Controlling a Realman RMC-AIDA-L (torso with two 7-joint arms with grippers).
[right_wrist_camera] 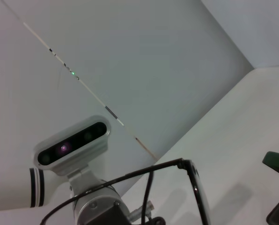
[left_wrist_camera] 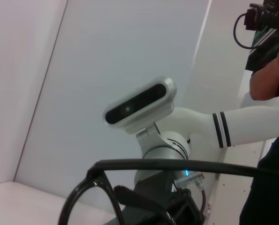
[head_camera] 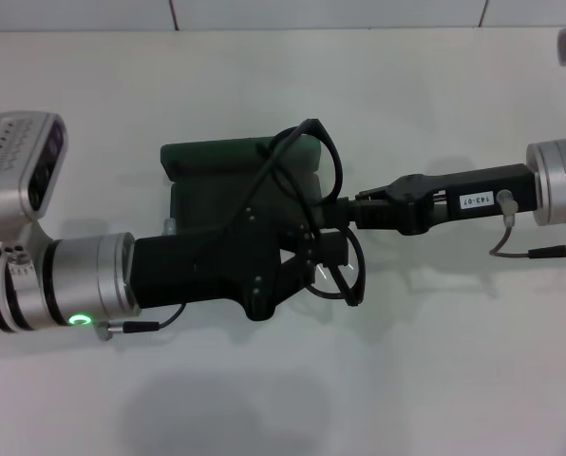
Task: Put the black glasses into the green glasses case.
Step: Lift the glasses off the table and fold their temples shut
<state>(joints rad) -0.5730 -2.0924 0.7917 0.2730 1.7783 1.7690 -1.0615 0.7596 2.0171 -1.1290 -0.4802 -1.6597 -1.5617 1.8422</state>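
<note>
The black glasses (head_camera: 339,163) hang unfolded above the table's middle, one lens toward the far side and one toward me. My right gripper (head_camera: 345,211) comes in from the right and is shut on their bridge. My left gripper (head_camera: 313,249) reaches in from the left over the green glasses case (head_camera: 207,157), its tip at the nearer lens. The case lies open on the table, mostly covered by that gripper. A temple arm of the glasses (left_wrist_camera: 177,164) crosses the left wrist view. In the right wrist view I see a rim of the glasses (right_wrist_camera: 199,190) and a corner of the case (right_wrist_camera: 277,161).
The white table (head_camera: 435,361) spreads on all sides, with a white wall behind it. In the left wrist view a person (left_wrist_camera: 266,79) stands at the right beside the right arm's camera (left_wrist_camera: 139,103).
</note>
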